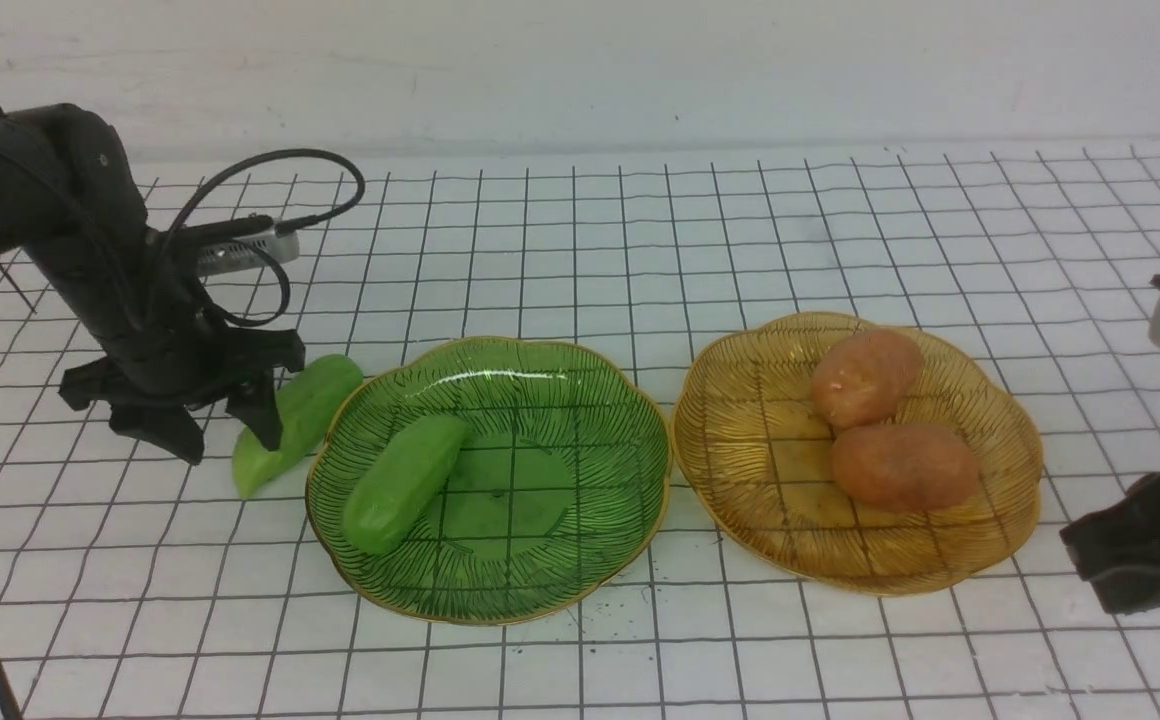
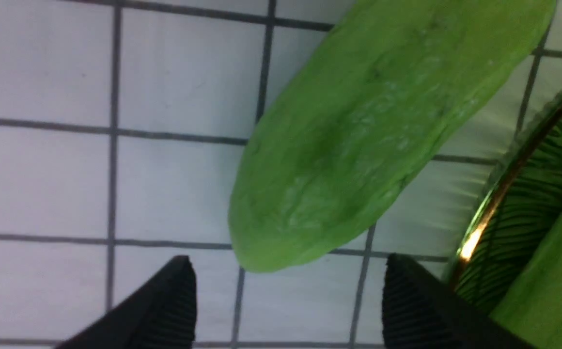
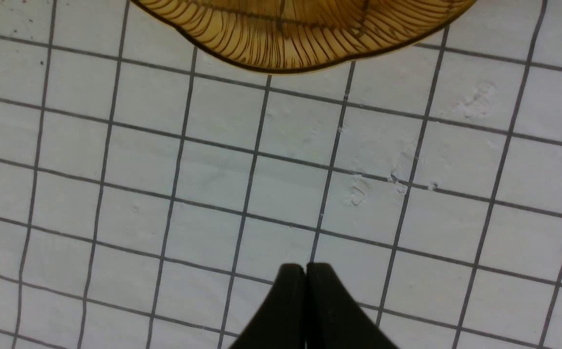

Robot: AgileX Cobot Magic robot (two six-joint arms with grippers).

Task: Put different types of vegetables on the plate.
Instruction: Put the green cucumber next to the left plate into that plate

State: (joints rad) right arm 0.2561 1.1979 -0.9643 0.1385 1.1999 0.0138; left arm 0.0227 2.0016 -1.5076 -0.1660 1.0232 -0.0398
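Left pincer [image 1: 225, 440] is hanging released, jaws wide, nothing between them. It is sitting low over the counter [image 1: 640, 250] at the green plate's [image 1: 580, 560] 9 o'clock, tilted down toward the loose cucumber [image 1: 320, 395]. In the left wrist view the cucumber's near tip is lying just ahead of the gap between the fingers, not inside it. We are reading this as lining up for a grab, not a hold.

Loose cucumber is lying flat on the counter, long axis running 7 to 1 o'clock, just beside the green plate's rim at its 10 o'clock. We cannot tell whether it is touching the rim. That closeness is worrying us: the plate-side finger is getting little room between cucumber and rim.

Other cucumber [image 1: 405, 482] is already lying inside the green plate on its 8 o'clock side, leaning on the sloped wall. Both potatoes [image 1: 865, 377] are lying in the amber plate [image 1: 740, 480], touching each other, toward its 1 o'clock. So we are judging the sort as cucumbers to green, potatoes to amber, with one piece left to move.

Right pincer [image 3: 305, 271] is clenched on nothing, parked over bare counter at the amber plate's 4 o'clock. We are guessing it is idling there because its side is done and that spot is out of the left arm's way.
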